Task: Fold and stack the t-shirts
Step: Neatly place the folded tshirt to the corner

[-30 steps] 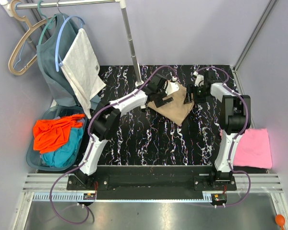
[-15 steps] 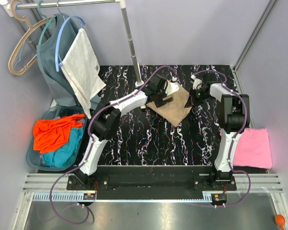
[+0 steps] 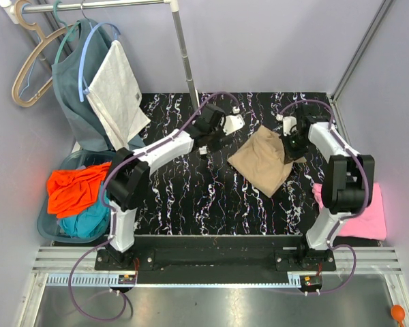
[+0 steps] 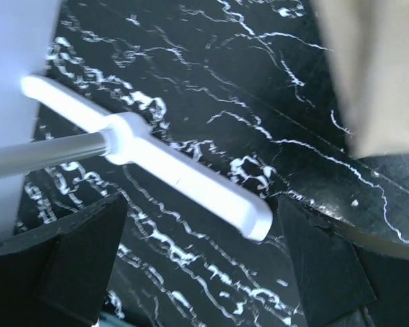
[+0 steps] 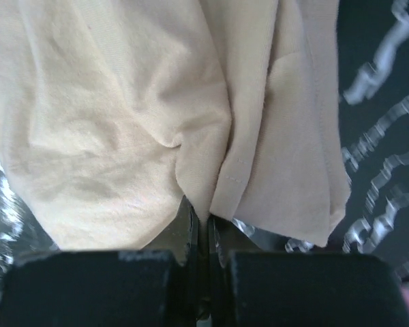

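The folded tan t-shirt lies on the black marbled table, right of centre. My right gripper is shut on its right edge; in the right wrist view the cloth bunches into the closed jaws of that gripper. My left gripper stands open to the left of the shirt, with nothing between its fingers; only a corner of the tan cloth shows there. A pink t-shirt lies on the table's front right corner. An orange t-shirt and a teal t-shirt fill a basket at the left.
A clothes rack pole rises from its white foot on the table's back, close to the left gripper. A grey-blue garment and a white cloth hang from hangers at the back left. The basket stands on the table, at its left end.
The right gripper has shut on the tan t-shirt's edge and drawn it right and towards the front. The left gripper has risen and moved back to the left.
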